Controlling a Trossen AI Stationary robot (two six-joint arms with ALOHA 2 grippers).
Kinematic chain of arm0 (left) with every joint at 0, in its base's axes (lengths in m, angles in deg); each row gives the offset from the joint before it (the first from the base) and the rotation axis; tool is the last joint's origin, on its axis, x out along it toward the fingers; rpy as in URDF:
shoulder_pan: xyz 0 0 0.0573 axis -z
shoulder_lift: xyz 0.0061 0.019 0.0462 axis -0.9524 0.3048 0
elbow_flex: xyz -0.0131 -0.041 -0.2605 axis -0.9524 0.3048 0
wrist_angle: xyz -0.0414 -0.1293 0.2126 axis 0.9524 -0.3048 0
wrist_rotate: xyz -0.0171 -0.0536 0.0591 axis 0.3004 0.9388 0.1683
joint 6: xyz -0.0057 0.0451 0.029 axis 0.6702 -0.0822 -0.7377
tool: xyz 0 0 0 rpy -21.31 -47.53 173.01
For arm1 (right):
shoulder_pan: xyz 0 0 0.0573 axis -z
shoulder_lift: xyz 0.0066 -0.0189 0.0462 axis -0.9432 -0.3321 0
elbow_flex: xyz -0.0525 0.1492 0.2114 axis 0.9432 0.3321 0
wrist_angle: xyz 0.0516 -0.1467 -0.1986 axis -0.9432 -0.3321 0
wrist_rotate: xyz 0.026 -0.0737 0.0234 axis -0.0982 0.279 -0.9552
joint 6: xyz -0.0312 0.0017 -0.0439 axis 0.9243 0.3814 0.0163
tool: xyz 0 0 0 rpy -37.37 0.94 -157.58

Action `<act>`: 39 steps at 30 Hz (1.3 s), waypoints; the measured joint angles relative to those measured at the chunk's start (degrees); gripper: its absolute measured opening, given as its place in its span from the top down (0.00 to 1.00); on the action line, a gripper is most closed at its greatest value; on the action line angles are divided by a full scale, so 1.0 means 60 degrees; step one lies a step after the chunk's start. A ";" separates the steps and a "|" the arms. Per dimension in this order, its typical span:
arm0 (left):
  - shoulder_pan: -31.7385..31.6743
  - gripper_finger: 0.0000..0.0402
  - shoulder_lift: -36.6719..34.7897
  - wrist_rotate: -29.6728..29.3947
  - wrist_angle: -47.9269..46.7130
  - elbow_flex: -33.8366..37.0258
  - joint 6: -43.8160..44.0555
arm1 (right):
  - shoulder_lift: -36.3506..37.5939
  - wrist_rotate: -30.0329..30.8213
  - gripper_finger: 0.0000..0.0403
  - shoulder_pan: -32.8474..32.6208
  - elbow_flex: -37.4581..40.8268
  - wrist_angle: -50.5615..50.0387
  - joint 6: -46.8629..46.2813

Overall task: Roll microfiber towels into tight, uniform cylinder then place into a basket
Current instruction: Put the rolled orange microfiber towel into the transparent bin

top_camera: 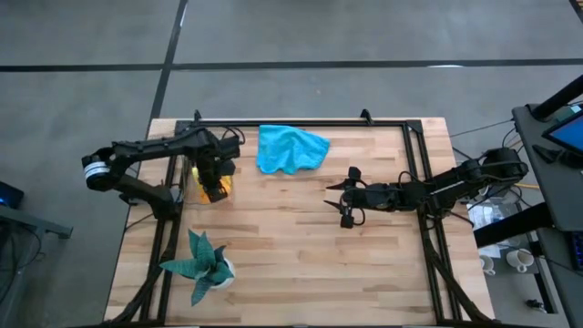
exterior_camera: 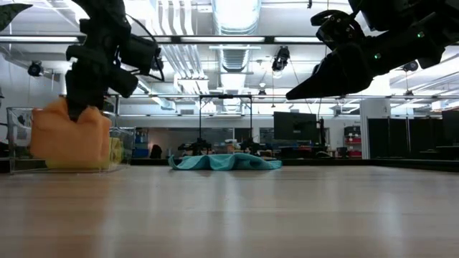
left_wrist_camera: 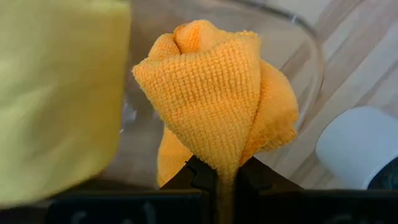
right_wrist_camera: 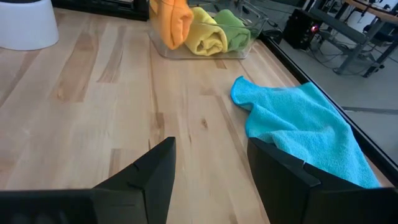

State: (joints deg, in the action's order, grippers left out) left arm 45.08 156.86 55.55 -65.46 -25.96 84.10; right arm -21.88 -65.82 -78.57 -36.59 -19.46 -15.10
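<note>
Three of four towels at the basket; one left unrolled.
Yellow roll [right_wrist_camera: 208,37] and green roll [right_wrist_camera: 235,30] lie inside the clear basket [right_wrist_camera: 186,51]. Left gripper [top_camera: 213,173], fingers pinched closed on the orange towel [left_wrist_camera: 217,99], holds it over the basket, not released. Blue towel [top_camera: 290,148] lies crumpled on the table [top_camera: 301,246], unrolled. Right gripper [top_camera: 347,204] hovers nearby, fingers spread, empty.
</note>
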 joint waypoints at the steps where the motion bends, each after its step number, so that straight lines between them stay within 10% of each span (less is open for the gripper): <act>1: 0.0000 0.99 0.0002 0.0088 0.0173 0.0114 -0.0006 | 0.0000 -0.0001 0.52 0.0000 0.0000 0.0000 0.0000; 11: -0.0015 0.98 0.0032 -0.0423 0.0557 0.0755 0.0027 | 0.0000 -0.0003 0.52 -0.0002 0.0000 0.0006 -0.0018; 29: -0.0018 0.57 0.0032 -0.1286 0.1349 0.0531 -0.0081 | -0.0004 -0.0003 0.52 0.0000 0.0000 0.0015 -0.0018; 39: -0.0036 0.50 0.0011 -0.2648 0.1110 -0.0363 -0.0555 | -0.0004 -0.0003 0.52 0.0000 0.0000 0.0025 -0.0018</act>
State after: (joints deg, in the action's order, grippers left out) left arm 44.86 156.92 39.66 -58.80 -28.13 80.77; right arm -21.90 -65.84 -78.57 -36.59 -19.30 -15.21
